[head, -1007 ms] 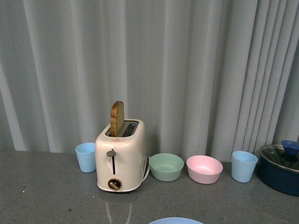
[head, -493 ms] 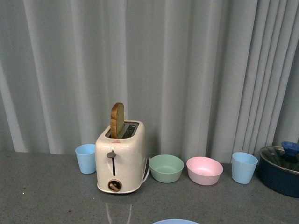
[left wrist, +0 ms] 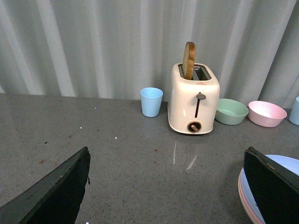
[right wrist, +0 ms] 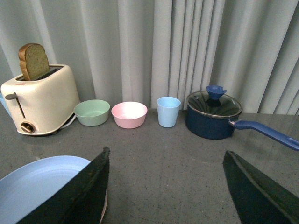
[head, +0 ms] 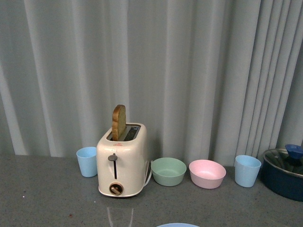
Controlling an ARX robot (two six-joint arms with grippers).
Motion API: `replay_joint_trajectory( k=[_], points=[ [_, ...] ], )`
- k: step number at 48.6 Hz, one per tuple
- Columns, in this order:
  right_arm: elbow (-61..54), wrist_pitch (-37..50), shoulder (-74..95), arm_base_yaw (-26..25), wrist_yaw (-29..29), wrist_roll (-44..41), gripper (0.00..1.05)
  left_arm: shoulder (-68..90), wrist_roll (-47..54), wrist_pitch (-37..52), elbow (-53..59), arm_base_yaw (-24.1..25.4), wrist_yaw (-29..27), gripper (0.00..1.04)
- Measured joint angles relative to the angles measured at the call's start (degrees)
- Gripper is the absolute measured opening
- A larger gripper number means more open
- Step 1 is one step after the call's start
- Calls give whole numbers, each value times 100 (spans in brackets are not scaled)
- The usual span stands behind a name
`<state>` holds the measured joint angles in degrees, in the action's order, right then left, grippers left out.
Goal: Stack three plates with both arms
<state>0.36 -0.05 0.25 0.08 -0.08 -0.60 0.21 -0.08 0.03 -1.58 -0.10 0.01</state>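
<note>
A light blue plate (right wrist: 37, 186) lies on top of a stack on the grey table, in front of the toaster. A pink plate's rim (left wrist: 244, 198) shows under the light blue plate (left wrist: 286, 163). I cannot make out the cream plate. In the front view only a sliver of the blue plate's rim (head: 177, 225) shows at the bottom edge, and neither arm is in view. My left gripper (left wrist: 166, 186) is open and empty over bare table, the stack just beyond one finger. My right gripper (right wrist: 166, 186) is open and empty, the stack beside one finger.
A cream toaster (head: 122, 163) with a bread slice stands at the back. A blue cup (head: 87, 161), a green bowl (head: 168, 170), a pink bowl (head: 207, 173) and a second blue cup (head: 247, 170) stand in a row along the curtain. A dark blue lidded pot (right wrist: 214, 114) stands far right.
In the front view everything sits slightly lower in the picture than before, and less of the blue plate's rim shows. Nothing on the table has moved.
</note>
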Motion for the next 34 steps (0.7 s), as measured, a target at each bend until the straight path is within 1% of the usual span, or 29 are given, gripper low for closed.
replay_joint_trajectory(
  k=[4, 6, 8, 12, 34],
  points=[
    [0, 0, 0, 0, 0, 0, 86, 0, 0, 0, 0, 0, -2, 98],
    [0, 0, 0, 0, 0, 0, 95, 0, 0, 0, 0, 0, 0, 98],
    [0, 0, 0, 0, 0, 9, 99, 0, 0, 0, 0, 0, 0, 98],
    [0, 0, 0, 0, 0, 7, 97, 0, 0, 0, 0, 0, 0, 98],
    [0, 0, 0, 0, 0, 7, 97, 0, 0, 0, 0, 0, -2, 98]
  ],
)
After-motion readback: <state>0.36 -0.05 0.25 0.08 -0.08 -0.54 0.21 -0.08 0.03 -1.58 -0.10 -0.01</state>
